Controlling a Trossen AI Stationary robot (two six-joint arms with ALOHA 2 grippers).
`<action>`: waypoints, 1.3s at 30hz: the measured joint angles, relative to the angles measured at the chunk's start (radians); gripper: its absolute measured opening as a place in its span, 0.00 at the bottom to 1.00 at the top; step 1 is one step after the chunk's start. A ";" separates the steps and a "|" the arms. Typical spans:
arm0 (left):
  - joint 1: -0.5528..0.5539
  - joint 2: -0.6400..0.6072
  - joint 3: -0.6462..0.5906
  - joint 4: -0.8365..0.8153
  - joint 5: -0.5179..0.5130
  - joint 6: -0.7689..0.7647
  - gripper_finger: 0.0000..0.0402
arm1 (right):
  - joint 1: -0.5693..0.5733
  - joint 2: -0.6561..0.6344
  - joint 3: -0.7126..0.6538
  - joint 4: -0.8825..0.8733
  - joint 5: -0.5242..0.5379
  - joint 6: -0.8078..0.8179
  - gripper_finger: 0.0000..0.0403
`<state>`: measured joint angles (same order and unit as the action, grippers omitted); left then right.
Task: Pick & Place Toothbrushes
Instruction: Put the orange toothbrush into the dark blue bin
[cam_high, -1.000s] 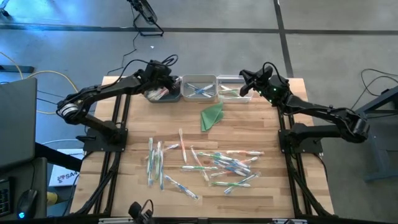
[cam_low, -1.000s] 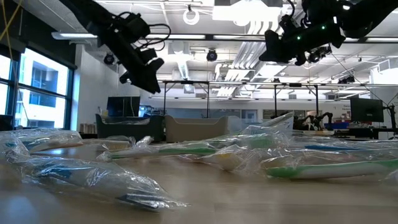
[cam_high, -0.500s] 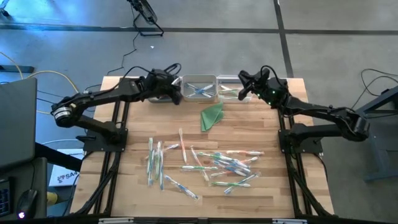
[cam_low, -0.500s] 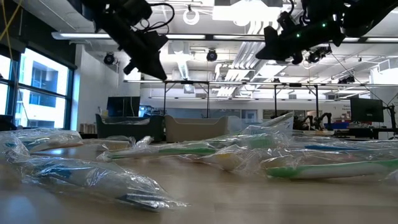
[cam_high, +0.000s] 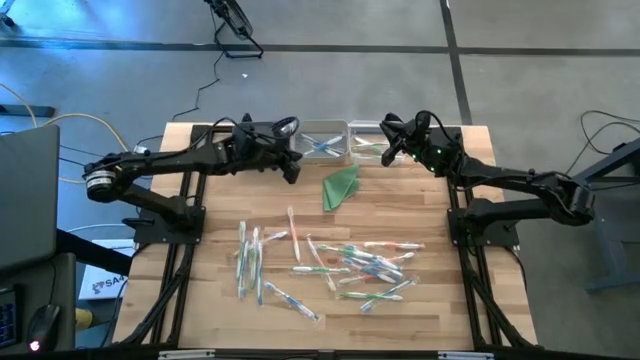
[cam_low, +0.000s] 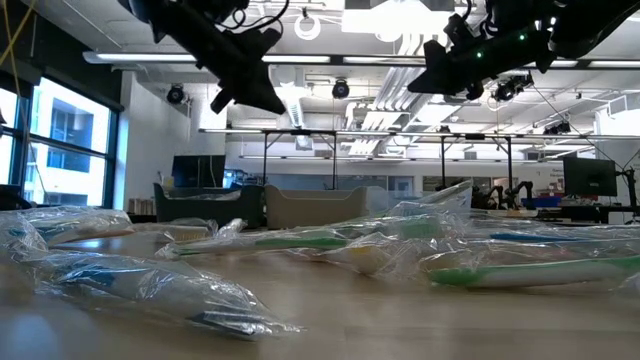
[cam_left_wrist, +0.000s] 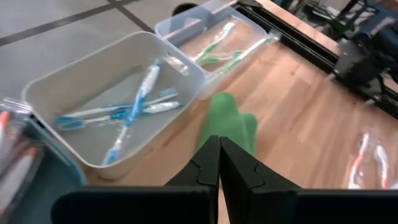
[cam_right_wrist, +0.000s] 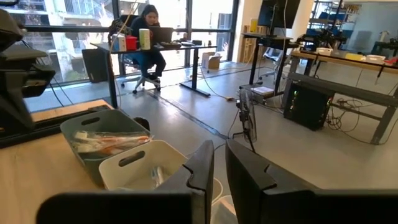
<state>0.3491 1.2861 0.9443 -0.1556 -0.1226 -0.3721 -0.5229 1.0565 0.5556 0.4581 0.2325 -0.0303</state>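
Toothbrushes (cam_high: 330, 265) lie flat, variously angled.

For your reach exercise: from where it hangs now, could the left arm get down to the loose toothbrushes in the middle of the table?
Probably yes. The left gripper hangs shut by the bins, holding nothing, and only bare table lies between it and the toothbrushes. The green cloth sits off to one side.
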 joint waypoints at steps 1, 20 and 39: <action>-0.008 0.000 0.000 -0.002 0.000 0.000 0.01 | 0.000 0.000 0.000 0.000 0.000 0.000 0.08; -0.035 0.000 0.000 -0.004 0.113 -0.042 0.01 | 0.056 0.000 0.000 0.021 -0.055 0.017 0.08; -0.337 0.056 0.173 -0.482 -0.284 -0.848 0.00 | 0.060 0.000 0.000 -0.115 -0.053 0.053 0.08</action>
<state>0.0118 1.3420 1.1173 -0.6376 -0.4068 -1.2199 -0.4625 1.0561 0.5552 0.3428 0.1799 0.0227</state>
